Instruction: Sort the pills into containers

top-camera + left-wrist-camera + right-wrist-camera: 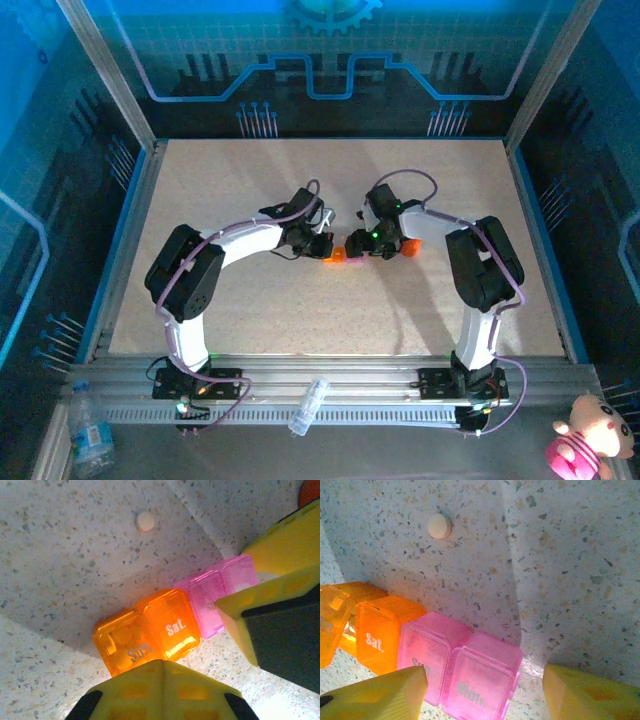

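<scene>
Left jaws: closed, tips against orange "Sun" end of containers (pixel 167 625); whether pinching lid, cannot tell. Right jaws: open, straddling pink end, gap visible beside "Mon" cell. Containers lie mid-desk (pixel 300 330), between both sets of jaws. Likely light, stiff, smooth plastic, prone to skate when pushed; best held across side walls, clear of hinged lids. Beyond containers: loose pill (pixel 439 526), tiny, apt to roll; pinch by rim.
</scene>
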Robot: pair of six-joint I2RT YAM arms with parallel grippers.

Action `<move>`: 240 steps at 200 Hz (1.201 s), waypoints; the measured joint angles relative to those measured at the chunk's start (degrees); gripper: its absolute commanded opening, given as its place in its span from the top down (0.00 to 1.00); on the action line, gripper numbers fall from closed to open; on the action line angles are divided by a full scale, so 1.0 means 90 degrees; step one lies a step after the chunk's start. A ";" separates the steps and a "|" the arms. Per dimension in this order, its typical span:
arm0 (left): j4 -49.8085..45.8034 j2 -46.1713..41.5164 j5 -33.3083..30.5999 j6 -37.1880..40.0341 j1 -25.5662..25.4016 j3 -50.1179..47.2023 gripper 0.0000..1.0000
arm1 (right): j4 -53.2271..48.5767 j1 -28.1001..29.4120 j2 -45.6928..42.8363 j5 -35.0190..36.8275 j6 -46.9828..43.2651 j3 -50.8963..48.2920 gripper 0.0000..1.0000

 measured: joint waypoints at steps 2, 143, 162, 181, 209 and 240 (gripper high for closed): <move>0.0000 0.0000 0.0000 0.0000 0.0000 -0.0007 0.98 | 0.0002 0.0000 0.0000 0.0000 0.0000 0.0000 0.36; 0.0119 0.0002 -0.0044 -0.0022 -0.0058 -0.0304 0.98 | 0.0002 0.0000 0.0007 -0.0005 0.0022 0.0000 0.36; 0.0141 0.0017 -0.0061 -0.0024 -0.0058 -0.0304 0.98 | 0.0002 0.0000 0.0012 -0.0005 0.0019 0.0000 0.36; 0.0199 0.0051 -0.0119 -0.0053 -0.0058 -0.0304 0.98 | 0.0005 0.0000 0.0017 -0.0012 0.0019 0.0000 0.36; 0.0359 0.0185 -0.0270 -0.0170 -0.0058 -0.0304 0.99 | 0.0024 -0.0007 0.0029 -0.0036 0.0019 0.0002 0.36; 0.0437 0.0391 -0.0403 -0.0189 -0.0058 -0.0316 0.98 | 0.0024 -0.0012 0.0049 -0.0044 0.0022 0.0015 0.36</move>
